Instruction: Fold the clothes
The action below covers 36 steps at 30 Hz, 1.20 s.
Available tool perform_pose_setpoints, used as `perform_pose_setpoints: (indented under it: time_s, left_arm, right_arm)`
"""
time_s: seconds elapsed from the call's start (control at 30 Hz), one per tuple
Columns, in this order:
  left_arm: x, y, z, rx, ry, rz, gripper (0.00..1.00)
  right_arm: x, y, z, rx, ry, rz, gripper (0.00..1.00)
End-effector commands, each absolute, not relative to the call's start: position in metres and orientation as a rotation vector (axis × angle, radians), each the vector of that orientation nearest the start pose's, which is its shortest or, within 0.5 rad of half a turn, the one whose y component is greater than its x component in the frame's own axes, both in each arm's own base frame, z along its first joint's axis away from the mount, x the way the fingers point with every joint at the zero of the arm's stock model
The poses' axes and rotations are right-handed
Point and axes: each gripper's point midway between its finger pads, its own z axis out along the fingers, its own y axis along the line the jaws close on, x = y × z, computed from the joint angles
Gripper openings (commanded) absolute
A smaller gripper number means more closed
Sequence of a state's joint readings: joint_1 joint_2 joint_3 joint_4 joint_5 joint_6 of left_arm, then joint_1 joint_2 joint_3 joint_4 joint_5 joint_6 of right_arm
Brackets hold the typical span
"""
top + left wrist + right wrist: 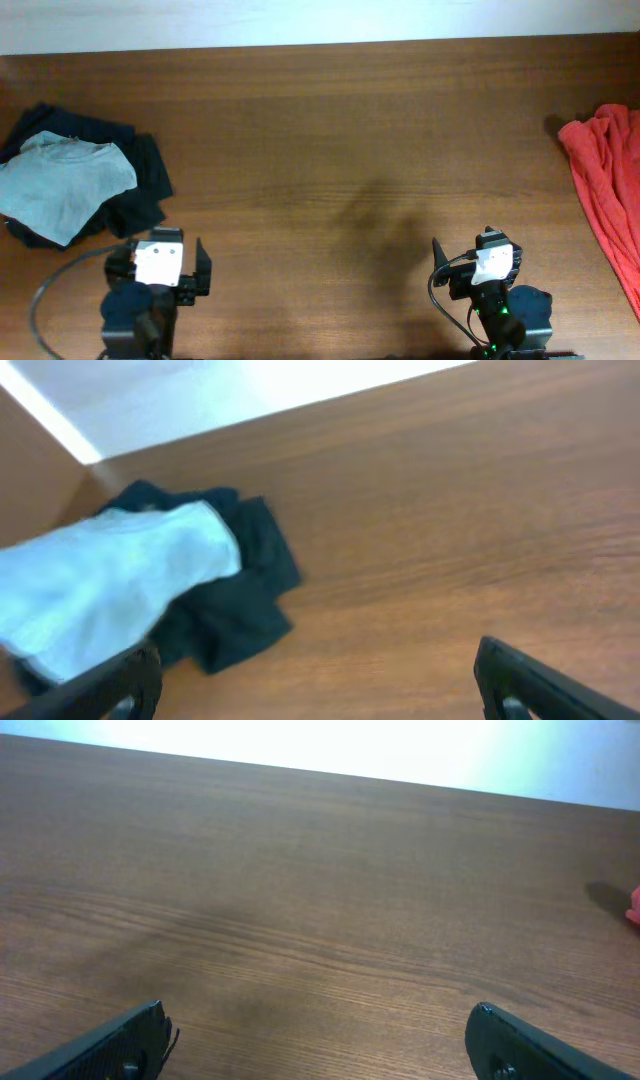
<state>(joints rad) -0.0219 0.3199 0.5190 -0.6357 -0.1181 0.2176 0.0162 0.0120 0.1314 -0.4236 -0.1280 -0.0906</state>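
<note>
Left gripper (320,685) and right gripper (320,1045) are open, empty; pinch the grey shirt (62,185), at frame left, by one edge.

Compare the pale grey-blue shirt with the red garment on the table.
On the table, the grey-blue shirt lies far left, the red garment far right. The grey-blue shirt rests on a navy garment; the red garment lies directly on the wood. Both are crumpled and unfolded.

Parted jaws over brown wooden table (320,870)
</note>
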Motion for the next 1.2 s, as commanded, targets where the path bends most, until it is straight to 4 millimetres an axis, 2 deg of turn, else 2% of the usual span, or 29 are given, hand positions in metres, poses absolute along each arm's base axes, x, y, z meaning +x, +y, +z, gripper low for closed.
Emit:
perform_pose_setpoints:
  time_s: [0.0, 0.1, 0.3, 0.43, 0.6, 1.17]
  left_arm:
    - [0.223, -0.006, 0.165, 0.249, 1.955, 0.117, 0.99]
    - [0.224, -0.006, 0.154, 0.210, 1.909, 0.095, 0.99]
    - [0.222, -0.005, 0.148, 0.203, 1.879, 0.106, 0.99]
    - [0.224, -0.005, 0.135, 0.179, 1.873, 0.087, 0.99]
    - [0.231, -0.005, 0.138, 0.176, 1.822, 0.092, 0.99]
    - [0.231, -0.005, 0.137, 0.176, 1.823, 0.091, 0.99]
  right_arm:
    - [0.225, 0.025, 0.130, -0.193, 1.861, 0.061, 0.99]
    - [0.225, 0.025, 0.130, -0.193, 1.861, 0.061, 0.99]
    - [0.225, 0.025, 0.130, -0.193, 1.861, 0.061, 0.99]
    - [0.225, 0.025, 0.130, -0.193, 1.861, 0.061, 0.99]
    - [0.225, 0.025, 0.130, -0.193, 1.861, 0.061, 0.99]
    - [0.225, 0.025, 0.130, -0.193, 1.861, 0.061, 0.99]
